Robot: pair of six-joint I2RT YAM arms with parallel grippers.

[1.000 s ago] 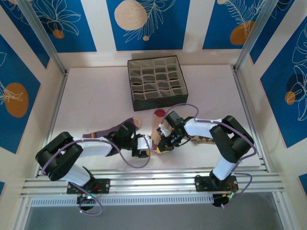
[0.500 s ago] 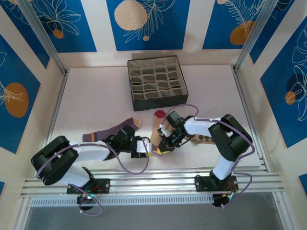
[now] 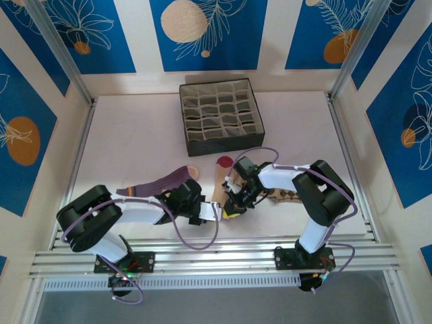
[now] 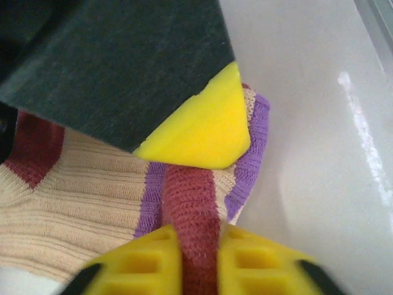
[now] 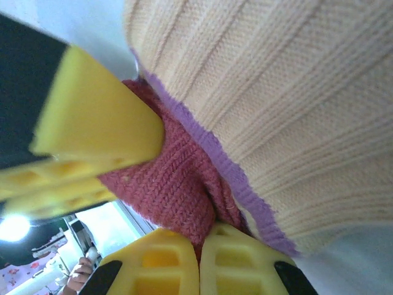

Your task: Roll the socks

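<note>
Where the table [image 3: 135, 135] nears its front edge, the beige sock [image 3: 217, 181] lies lengthwise at centre, maroon toe toward the box [image 3: 186, 125], striped cuff toward the arm bases. Left gripper [image 4: 196, 255]: fingers closing around the maroon cuff band to pinch it. Right gripper [image 5: 199, 261]: fingers nipping the same maroon band from the opposite side. Purple sock [image 3: 158, 183]: just left of the beige sock. Patterned sock [image 3: 287, 196]: to the right, largely hidden.
</note>
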